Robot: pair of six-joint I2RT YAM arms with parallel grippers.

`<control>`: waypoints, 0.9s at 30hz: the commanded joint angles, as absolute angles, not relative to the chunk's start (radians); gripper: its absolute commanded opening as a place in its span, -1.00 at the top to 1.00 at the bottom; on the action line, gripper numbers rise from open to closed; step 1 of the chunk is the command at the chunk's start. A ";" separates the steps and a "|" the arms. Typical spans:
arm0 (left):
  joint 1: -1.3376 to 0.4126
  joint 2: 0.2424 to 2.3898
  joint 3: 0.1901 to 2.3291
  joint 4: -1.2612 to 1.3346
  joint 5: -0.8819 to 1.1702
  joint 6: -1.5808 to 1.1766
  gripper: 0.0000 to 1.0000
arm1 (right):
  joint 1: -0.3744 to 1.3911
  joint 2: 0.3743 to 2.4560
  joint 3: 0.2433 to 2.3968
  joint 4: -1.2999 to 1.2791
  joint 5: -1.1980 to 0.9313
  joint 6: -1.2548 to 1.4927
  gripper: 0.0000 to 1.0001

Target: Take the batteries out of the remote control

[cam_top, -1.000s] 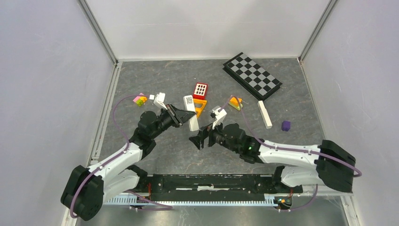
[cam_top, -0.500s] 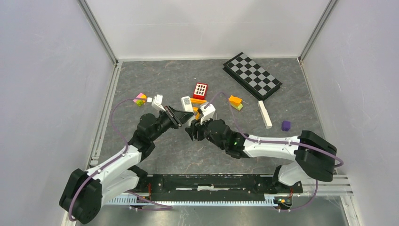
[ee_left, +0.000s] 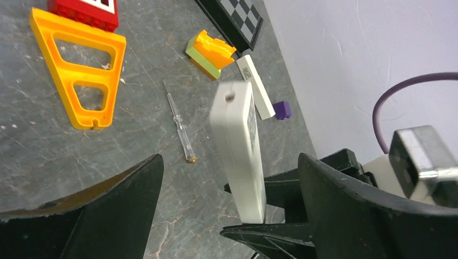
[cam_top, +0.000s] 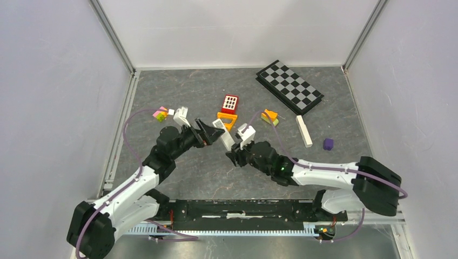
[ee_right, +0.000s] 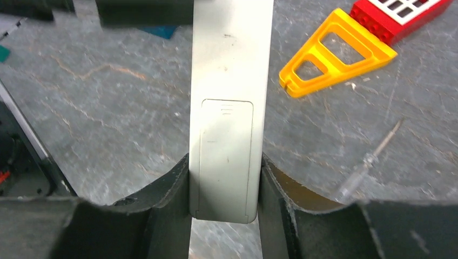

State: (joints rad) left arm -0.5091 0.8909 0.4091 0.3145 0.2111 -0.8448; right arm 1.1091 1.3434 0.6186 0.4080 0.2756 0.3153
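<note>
The white remote control hangs above the table, its lower end pinched between the fingers of my right gripper, which is shut on it. Its closed battery cover faces the right wrist camera, so the batteries are hidden. From above, the remote sits between both grippers. My left gripper stands open, its fingers wide on either side of the remote and not touching it. The top view places the left gripper just left of the right gripper.
On the table beyond lie a yellow triangular frame, a red brick, an orange-green brick and a thin rod tool. A chessboard, white bar and purple cube lie right; a pink-yellow brick left.
The right gripper came in and shut on the remote's lower end. The left gripper, which held the remote before, has opened wide and let it go.
</note>
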 commanded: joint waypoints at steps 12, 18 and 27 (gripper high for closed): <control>-0.413 1.228 0.689 0.323 1.016 -0.638 -0.59 | 0.899 1.022 0.417 0.347 -0.183 0.043 1.00; -0.426 1.255 0.723 0.254 1.027 -0.596 -0.36 | 0.895 0.979 0.428 0.251 -0.198 -0.114 1.00; -0.462 1.294 0.759 0.101 1.018 -0.523 0.02 | 0.895 0.926 0.400 0.251 -0.144 -0.190 0.99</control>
